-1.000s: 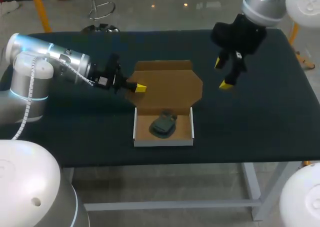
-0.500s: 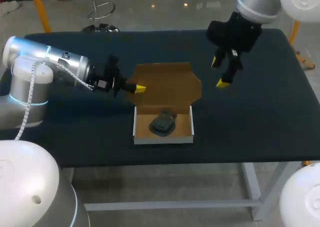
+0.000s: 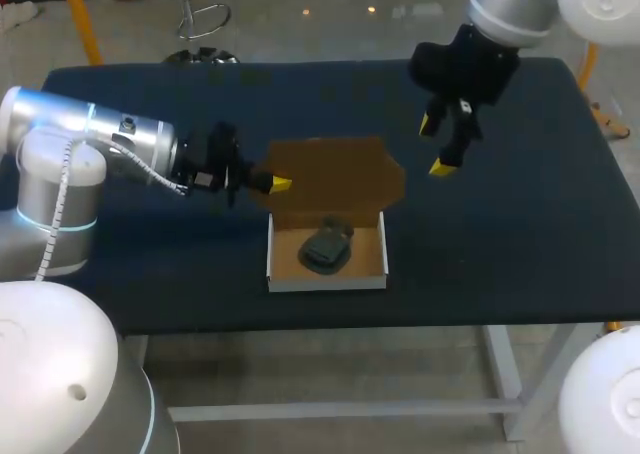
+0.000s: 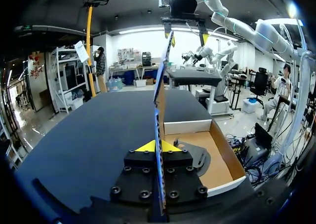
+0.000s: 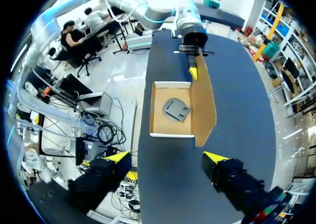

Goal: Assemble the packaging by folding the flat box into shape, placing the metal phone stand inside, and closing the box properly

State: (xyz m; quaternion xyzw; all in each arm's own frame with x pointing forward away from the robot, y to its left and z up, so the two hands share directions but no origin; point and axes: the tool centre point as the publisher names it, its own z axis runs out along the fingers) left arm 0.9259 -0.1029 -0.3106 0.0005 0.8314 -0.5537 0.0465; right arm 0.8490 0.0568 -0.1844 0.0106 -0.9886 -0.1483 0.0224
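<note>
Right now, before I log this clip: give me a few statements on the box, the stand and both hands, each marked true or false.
1. The phone stand lies inside the box tray. True.
2. The lid is folded down flat over the tray. False: it is raised and the tray is uncovered.
3. The left hand is shut on the lid's edge. True.
4. The right hand holds the phone stand. False: it is open and empty, above the table, apart from the box.
</note>
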